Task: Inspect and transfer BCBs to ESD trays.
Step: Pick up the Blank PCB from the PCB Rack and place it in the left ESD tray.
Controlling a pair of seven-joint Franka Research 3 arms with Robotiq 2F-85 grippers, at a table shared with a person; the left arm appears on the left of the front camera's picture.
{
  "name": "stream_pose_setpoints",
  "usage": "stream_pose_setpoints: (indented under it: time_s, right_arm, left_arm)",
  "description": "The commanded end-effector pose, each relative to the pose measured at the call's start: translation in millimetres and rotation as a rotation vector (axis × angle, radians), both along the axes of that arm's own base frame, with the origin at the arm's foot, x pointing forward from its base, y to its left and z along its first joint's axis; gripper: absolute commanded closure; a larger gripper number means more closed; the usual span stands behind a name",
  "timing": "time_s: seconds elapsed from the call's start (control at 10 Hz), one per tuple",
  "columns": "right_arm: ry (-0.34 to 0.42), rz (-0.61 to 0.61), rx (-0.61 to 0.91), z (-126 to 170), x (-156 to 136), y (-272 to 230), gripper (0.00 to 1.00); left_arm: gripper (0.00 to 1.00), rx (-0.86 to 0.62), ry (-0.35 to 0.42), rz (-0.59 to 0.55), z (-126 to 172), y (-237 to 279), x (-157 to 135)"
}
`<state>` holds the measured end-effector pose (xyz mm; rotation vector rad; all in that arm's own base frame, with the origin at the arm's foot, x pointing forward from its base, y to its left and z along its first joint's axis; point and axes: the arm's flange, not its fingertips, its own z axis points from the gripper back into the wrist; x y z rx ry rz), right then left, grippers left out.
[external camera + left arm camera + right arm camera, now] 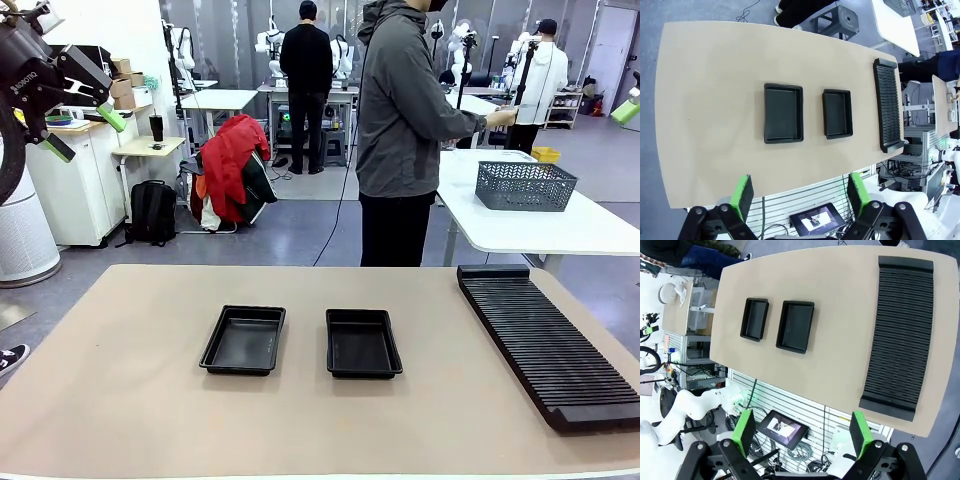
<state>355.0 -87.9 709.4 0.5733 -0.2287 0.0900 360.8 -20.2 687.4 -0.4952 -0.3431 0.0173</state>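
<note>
The ESD trays (245,310) sit side by side near the middle of the counter (120,380), a small gap between them, long sides parallel. The left tray (212,345) and the right tray (362,313) both show bare black floors. To their right, well apart, a long black slotted rack (545,340) lies along the counter's edge.

Across the counter a person (400,110) stands turned toward a white table that carries a grey mesh basket (525,185). One hand is raised near it; whether it holds anything is too small to tell.

The left gripper (85,133) hangs high above the counter's left side. In its wrist view its green-padded fingers (744,192) are spread wide and grasp nothing. The right gripper (802,427) is likewise high over the counter, fingers (860,432) spread wide, empty.

The step in hand looks like waiting for a BCB to be presented. To do it well, the arms should leave the trays unobstructed and the fingers released until a board is offered. A thin board is best pinched by opposite edges, held level for inspection, then lowered flat inside one tray's rim, not across it, and released only once it rests on the floor.
</note>
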Motion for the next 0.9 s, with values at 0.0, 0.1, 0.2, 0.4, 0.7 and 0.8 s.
stream_pose_setpoints:
  time_s: [0.0,0.1,0.2,0.4,0.7,0.8]
  right_arm:
    - [-0.014,0.017,-0.009,5.9,1.9,-4.8,0.0]
    - [-0.007,0.009,-0.007,8.2,2.3,-6.2,0.0]
    - [0.002,-0.014,0.009,8.8,2.7,-9.9,0.0]
    - [0.004,-0.053,0.04,8.4,2.1,-17.8,0.0]
    - [0.0,-0.066,0.033,7.9,-0.6,-20.0,0.0]
    - [0.001,-0.065,0.033,7.5,-1.2,-20.8,0.0]
  left_arm:
    - [0.0,-0.001,-0.003,0.001,0.3,0.1,0.2]
    - [0.0,-0.001,-0.003,0.001,0.3,0.1,0.2]
    - [0.0,-0.001,-0.003,0.001,0.3,0.1,0.2]
    - [0.0,-0.001,-0.003,0.001,0.3,0.1,0.2]
    - [0.0,-0.001,-0.003,0.001,0.3,0.1,0.2]
    - [0.0,-0.001,-0.003,0.001,0.3,0.1,0.2]
